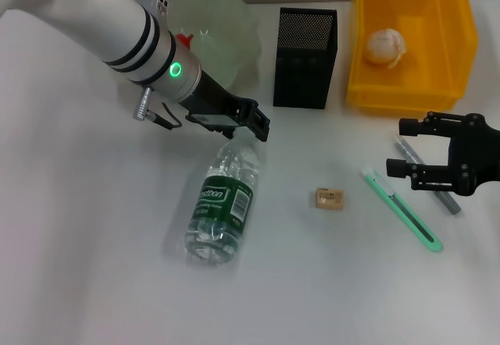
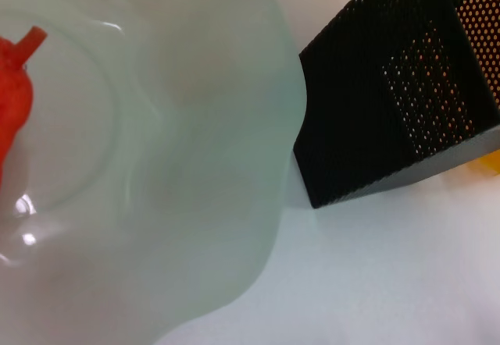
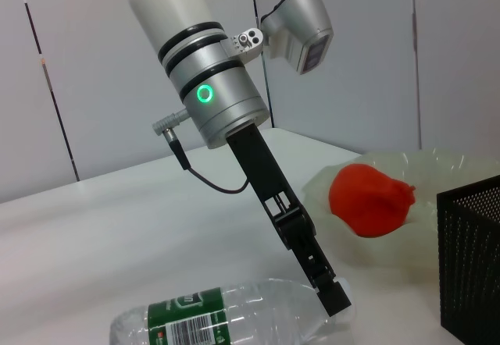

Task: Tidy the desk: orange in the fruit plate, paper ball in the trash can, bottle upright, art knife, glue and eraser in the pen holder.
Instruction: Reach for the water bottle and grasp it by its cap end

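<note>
One bottle (image 1: 223, 204) lies flat on the counter (image 1: 94, 267), its cap end touching the left hand (image 1: 248, 122), fingers spread around its neck; right hand (image 1: 422, 154) (image 1: 422, 175) hovers released over the glue.

1. My table (image 1: 94, 267) is plain white.
2. A clear bottle (image 1: 223, 204) with a green label lies on its side near the middle.
3. A small tan eraser (image 1: 329, 198) sits apart to its right.
4. A green art knife (image 1: 401, 210) lies further right, beside a grey stick (image 1: 426, 175), probably the glue.
5. At the back stand a pale green plate (image 1: 226, 29), a black mesh pen holder (image 1: 305, 47) and a yellow bin (image 1: 412, 40).
</note>
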You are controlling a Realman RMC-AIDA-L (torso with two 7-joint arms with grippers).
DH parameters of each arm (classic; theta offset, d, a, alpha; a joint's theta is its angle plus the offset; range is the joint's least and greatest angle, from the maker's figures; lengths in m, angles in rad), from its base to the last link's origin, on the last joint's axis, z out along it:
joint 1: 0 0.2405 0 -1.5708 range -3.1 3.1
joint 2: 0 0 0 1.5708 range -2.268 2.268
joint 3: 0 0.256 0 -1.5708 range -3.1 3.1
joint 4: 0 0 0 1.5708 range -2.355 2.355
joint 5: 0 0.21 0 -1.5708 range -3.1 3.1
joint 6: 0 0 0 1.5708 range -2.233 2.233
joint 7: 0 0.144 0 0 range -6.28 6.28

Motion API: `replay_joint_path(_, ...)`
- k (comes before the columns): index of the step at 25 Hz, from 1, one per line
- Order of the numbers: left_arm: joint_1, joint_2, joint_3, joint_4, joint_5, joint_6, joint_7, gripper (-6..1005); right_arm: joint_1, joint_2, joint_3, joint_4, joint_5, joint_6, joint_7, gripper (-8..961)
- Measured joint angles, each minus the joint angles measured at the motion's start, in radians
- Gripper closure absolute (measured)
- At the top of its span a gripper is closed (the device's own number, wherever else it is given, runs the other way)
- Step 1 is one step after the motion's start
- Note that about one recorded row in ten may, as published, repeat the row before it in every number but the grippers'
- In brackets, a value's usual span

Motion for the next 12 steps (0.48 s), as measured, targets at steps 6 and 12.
replay_joint_path(6, 0.003, 0.000, 0.052, 0.000, -0.037, -0.013, 0.000, 476, 0.000, 0.000, -0.001, 0.000, 0.000, 0.000, 0.002, 204)
replay_joint_path(12, 0.004, 0.000, 0.069, 0.000, -0.056, -0.014, 0.000, 487, 0.000, 0.001, -0.001, 0.000, 0.000, 0.000, 0.003, 204)
